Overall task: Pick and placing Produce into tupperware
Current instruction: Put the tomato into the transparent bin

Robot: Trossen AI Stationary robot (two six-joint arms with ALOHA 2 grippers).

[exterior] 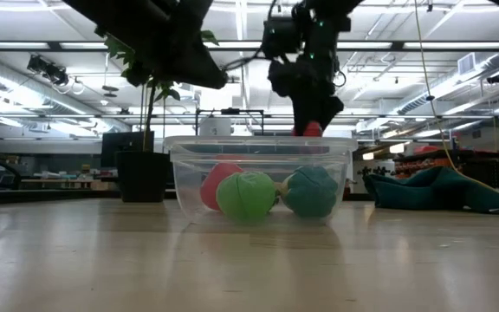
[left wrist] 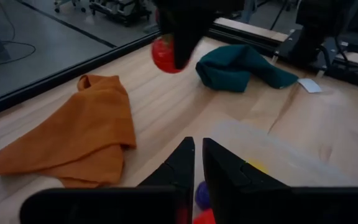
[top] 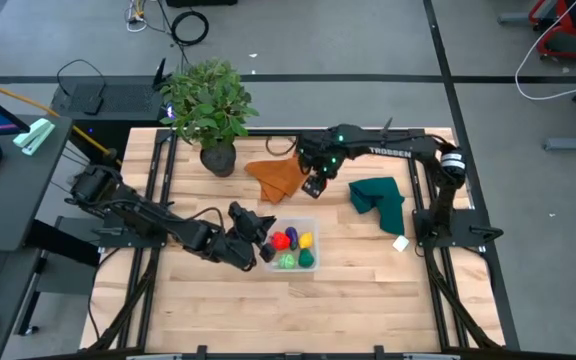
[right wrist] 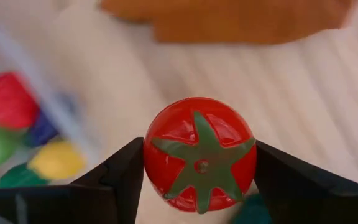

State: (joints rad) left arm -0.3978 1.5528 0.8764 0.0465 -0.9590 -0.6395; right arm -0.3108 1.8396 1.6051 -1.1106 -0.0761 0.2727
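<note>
Tupperware point(top: 311, 262) at table centre already holds five produce pieces. Right gripper point(right wrist: 199, 163), just beyond it, clamps the last red tomato point(right wrist: 199, 154); left gripper point(left wrist: 195, 163) hovers beside, fingers together.

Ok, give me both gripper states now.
Left gripper: shut, holding nothing, beside the tupperware.
Right gripper: shut on the red tomato, near the orange cloth.

In the low view the tomato point(exterior: 313, 129) shows only as a red sliver behind the tupperware point(exterior: 262, 147) rim, under the right tool point(exterior: 312, 121). The yellow and purple produce are hidden there behind the green pieces. In the right wrist view the container's contents point(right wrist: 17, 134) are blurred. The left tool's point(left wrist: 196, 163) fingertips hide only part of the box.
</note>
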